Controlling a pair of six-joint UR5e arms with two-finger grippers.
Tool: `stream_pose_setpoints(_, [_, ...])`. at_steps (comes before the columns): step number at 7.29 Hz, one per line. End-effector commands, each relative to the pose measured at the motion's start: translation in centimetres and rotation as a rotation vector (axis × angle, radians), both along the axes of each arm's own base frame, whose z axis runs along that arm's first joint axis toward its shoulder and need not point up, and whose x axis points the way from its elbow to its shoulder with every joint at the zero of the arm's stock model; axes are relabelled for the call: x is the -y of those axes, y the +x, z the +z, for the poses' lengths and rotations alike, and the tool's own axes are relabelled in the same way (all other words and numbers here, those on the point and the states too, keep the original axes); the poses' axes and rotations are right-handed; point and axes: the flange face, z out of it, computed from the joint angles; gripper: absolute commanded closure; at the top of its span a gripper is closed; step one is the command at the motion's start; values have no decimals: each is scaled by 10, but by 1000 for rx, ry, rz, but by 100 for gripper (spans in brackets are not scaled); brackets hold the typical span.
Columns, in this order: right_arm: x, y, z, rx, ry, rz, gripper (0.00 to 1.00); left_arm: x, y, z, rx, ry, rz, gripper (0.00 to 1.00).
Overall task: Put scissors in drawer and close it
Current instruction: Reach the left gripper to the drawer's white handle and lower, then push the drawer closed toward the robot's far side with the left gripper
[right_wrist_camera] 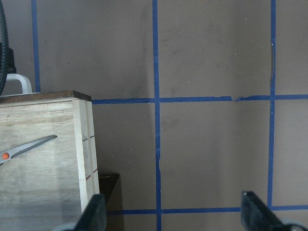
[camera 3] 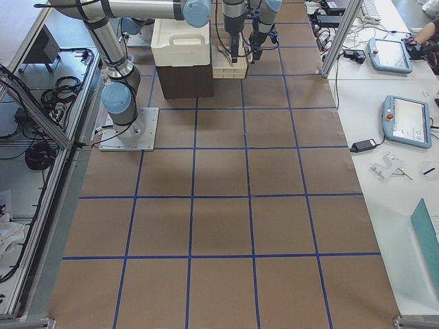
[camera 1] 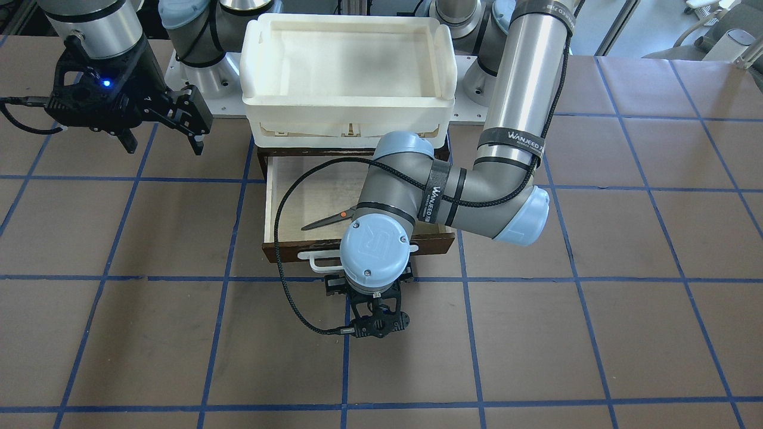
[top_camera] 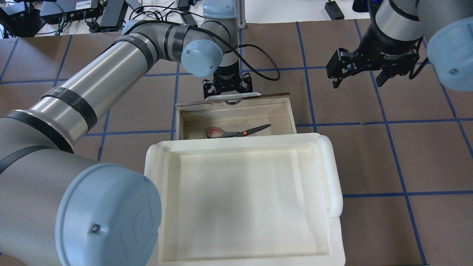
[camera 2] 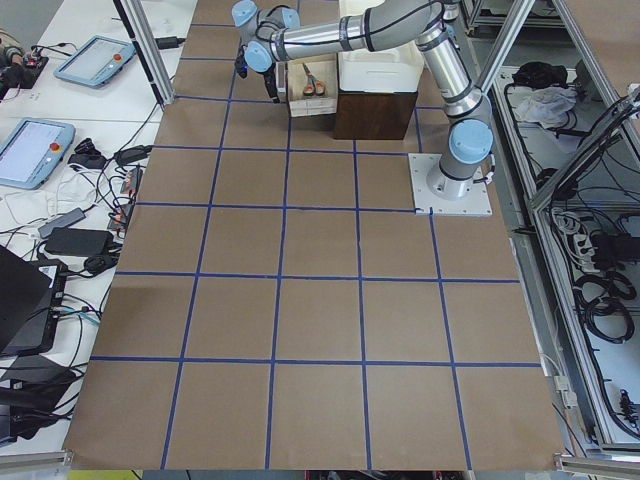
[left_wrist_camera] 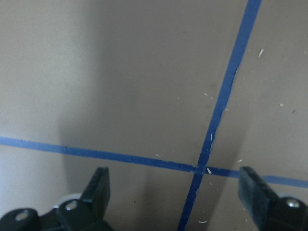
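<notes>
The scissors [top_camera: 238,132] lie flat on the pale floor of the open drawer [top_camera: 236,102], blades toward my right. They also show in the front view [camera 1: 331,220] and the right wrist view [right_wrist_camera: 26,147]. My left gripper [top_camera: 227,87] points down just beyond the drawer's front, close to the white bar handle [camera 1: 319,257]. Its fingers [left_wrist_camera: 98,187] stand wide apart with only table between them, so it is open and empty. My right gripper [top_camera: 356,79] hovers open and empty off the drawer's right side, above bare table.
A large white plastic tray [top_camera: 332,173] stands on the dark cabinet over the drawer's back part. The left forearm and elbow [camera 1: 441,190] hang over the drawer's right half in the front view. Brown table with blue tape lines lies all around.
</notes>
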Motion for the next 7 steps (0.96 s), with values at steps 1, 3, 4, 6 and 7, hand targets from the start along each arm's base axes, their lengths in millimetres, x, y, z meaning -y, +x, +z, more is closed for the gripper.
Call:
stream_pose_setpoints(1, [0, 0, 0, 0, 0, 0, 0, -6, 1, 23, 3, -33, -16, 6])
stream_pose_setpoints(3, [-1, 0, -4, 0, 8, -1, 0, -22, 5, 28, 8, -27, -21, 8])
stream_pose_setpoints(4, [-1, 0, -6, -1, 12, 0, 0, -33, 6, 29, 13, -27, -30, 9])
stream_pose_setpoints(6, [-2, 0, -5, -2, 11, 2, 0, -57, -14, 36, 39, -84, -80, 9])
stream_pose_setpoints(7, [-2, 0, -5, -2, 9, 0, 0, -71, -14, 34, 44, -72, -90, 10])
